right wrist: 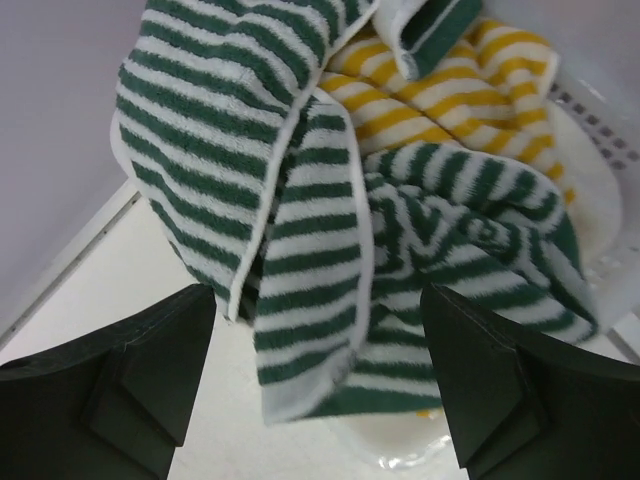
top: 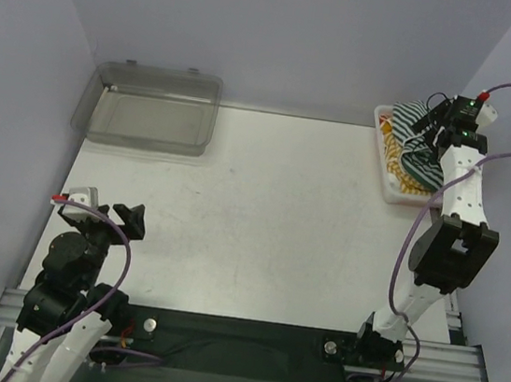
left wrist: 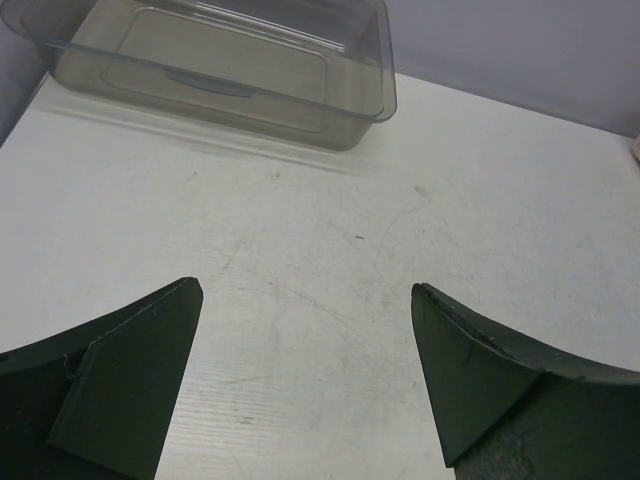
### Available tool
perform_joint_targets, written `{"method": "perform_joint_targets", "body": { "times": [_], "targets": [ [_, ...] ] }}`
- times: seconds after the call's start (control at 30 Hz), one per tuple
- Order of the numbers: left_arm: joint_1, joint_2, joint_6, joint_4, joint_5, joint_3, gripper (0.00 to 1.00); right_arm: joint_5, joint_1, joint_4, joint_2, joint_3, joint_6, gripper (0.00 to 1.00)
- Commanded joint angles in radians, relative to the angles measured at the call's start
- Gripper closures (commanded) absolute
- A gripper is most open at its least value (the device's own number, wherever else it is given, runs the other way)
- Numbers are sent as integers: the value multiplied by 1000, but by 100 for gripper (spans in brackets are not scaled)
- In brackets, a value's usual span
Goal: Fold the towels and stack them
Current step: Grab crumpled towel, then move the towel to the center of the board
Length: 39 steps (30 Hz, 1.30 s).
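1. White flat table (top: 261, 220): fills most of the top view, both arm bases at its near edge.
2. Clear grey rectangular plastic tray (top: 149, 106): far-left corner of table, up against the back wall. Also seen in left wrist view (left wrist: 230, 60), far of the fingers.
3. White plastic mesh basket (top: 392, 188): far-right corner of table. It holds the towels, and its mesh wall shows at right in the right wrist view (right wrist: 600, 130).
4. Dark-green-and-white striped cloth towel (right wrist: 250, 150): crumpled, heaped in the basket. One flap hangs over the rim toward the table. Can't tell if the green stripes are one cloth or two. In top view it's the bundle under the right wrist (top: 413, 127).
5. Yellow-and-white striped cloth towel (right wrist: 440, 90): in the same basket, mostly under and behind the green one, unfolded.
6. Right gripper (right wrist: 315, 300): over the basket at far right (top: 427, 119). Fingers spread wide, the green flap lying below the gap, no visible contact w/ either finger.
7. Left gripper (left wrist: 305, 300): near-left (top: 129, 220), above bare table, well apart from the tray. Fingers spread wide, nothing btw them.
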Motion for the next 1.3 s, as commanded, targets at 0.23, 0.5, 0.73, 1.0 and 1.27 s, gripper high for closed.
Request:
{"method": "perform_joint_targets", "body": {
  "times": [0.23, 0.5, 0.73, 1.0, 1.27],
  "targets": [
    [1, 44, 10, 52, 20, 1, 3, -141, 8, 99, 99, 79, 57, 48],
    [0, 16, 11, 50, 23, 1, 3, -134, 19, 101, -43, 85, -29, 100],
    [0, -14, 10, 41, 8, 3, 3, -157, 124, 101, -165, 286, -171, 100],
    [-2, -37, 8, 35, 6, 3, 3, -270, 337, 203, -244, 478, -270, 100],
    [-2, -37, 8, 31, 17, 7, 2, -419, 564, 243, -408, 206, -210, 100]
  ]
}}
